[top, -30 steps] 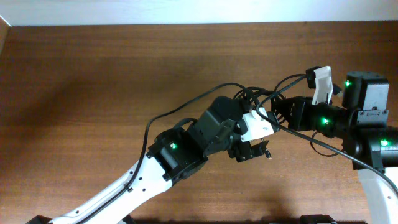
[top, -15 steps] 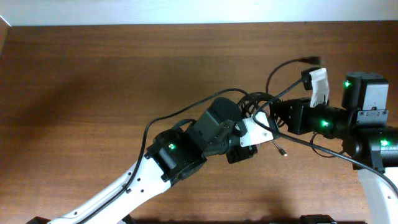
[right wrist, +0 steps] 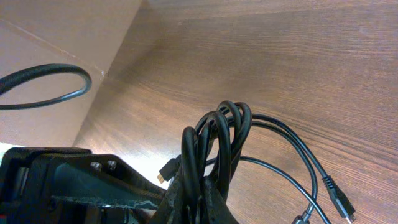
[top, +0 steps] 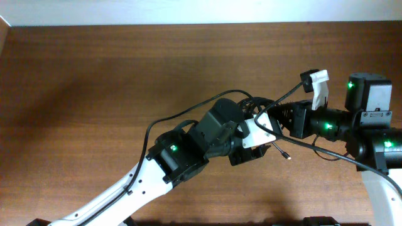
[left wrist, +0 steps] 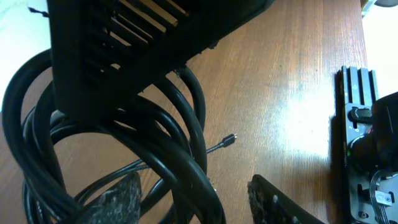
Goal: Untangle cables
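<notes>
The cables (top: 254, 103) are a looped black bundle hanging between both arms above the middle of the wooden table (top: 113, 81). My right gripper (top: 278, 118) comes in from the right and is shut on the bundle (right wrist: 217, 137), the loops rising out of its fingers (right wrist: 186, 199). My left gripper (top: 250, 154) stands open just below. Thick loops (left wrist: 180, 124) pass between its fingers (left wrist: 118, 199), apart from the right one. A thin strand ends in a small plug (top: 287, 155) (left wrist: 230, 139) hanging above the table. More plug ends (right wrist: 341, 202) dangle at the right.
The right arm's black body (left wrist: 360, 143) is close on the left gripper's right side. A thicker black arm wire (top: 182, 116) arcs over the left arm. The table's back edge meets a pale wall (top: 188, 12). Bare wood lies to the left.
The left gripper closed partway around the loops. The thin strand's plug swung right above the table. The right gripper kept its hold and shifted slightly left.
</notes>
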